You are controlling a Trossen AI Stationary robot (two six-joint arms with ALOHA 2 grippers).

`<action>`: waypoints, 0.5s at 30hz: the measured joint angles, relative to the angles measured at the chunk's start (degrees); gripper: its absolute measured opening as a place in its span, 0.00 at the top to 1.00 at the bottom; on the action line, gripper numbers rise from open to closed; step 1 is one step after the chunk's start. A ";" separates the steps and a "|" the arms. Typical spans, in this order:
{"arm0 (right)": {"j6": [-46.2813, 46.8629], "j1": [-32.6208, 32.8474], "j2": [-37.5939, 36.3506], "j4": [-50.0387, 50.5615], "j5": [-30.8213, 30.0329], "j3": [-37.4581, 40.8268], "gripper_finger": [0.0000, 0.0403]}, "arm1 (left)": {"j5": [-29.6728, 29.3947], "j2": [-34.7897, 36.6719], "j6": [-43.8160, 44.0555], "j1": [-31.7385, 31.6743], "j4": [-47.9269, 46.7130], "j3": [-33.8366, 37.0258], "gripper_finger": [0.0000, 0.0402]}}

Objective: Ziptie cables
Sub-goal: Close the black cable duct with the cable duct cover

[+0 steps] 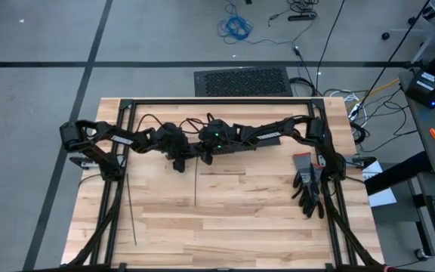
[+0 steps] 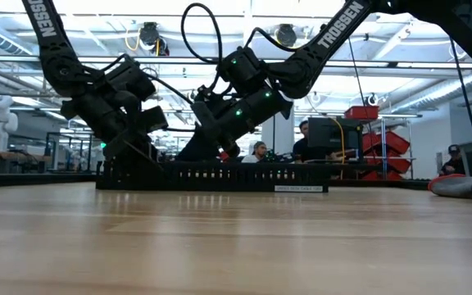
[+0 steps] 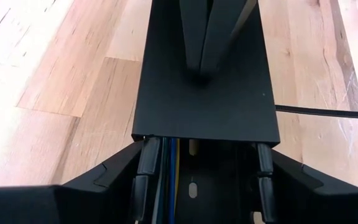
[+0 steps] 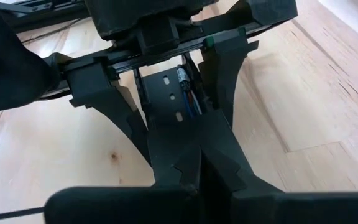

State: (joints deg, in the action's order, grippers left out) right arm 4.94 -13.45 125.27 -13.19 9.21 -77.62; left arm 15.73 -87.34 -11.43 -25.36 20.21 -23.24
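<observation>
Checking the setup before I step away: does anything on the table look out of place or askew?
Nothing looks damaged or spilled. One ziptie lies loose on the wood, slightly slanted, away from both grippers, which meet over the black duct. A pair of black gloves sits by the right frame.

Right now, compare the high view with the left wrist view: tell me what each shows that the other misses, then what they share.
Only the high view shows one ziptie lying loose on the table, gloves near the right edge, and both arms whole.

Only the left wrist view shows coloured wires lying inside the open duct, under the flat black cover.

Both show the left gripper straddling the duct and the right gripper, shut, pressing on the cover.
</observation>
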 joint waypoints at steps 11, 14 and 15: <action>0.23 0.00 1.09 -1.05 1.29 0.00 1.00 | -0.20 1.21 0.56 0.04 -0.87 0.00 0.37; 0.25 0.00 1.11 -1.09 1.33 0.00 1.00 | -0.20 1.21 0.58 0.04 -0.83 0.00 0.37; 0.25 0.00 1.11 -1.09 1.38 0.00 1.00 | -0.20 1.21 0.60 0.02 -0.83 0.00 0.37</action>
State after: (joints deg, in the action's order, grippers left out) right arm 5.19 -13.45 126.39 -14.28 10.59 -77.62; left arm 15.53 -86.13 -10.83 -25.34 19.38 -23.24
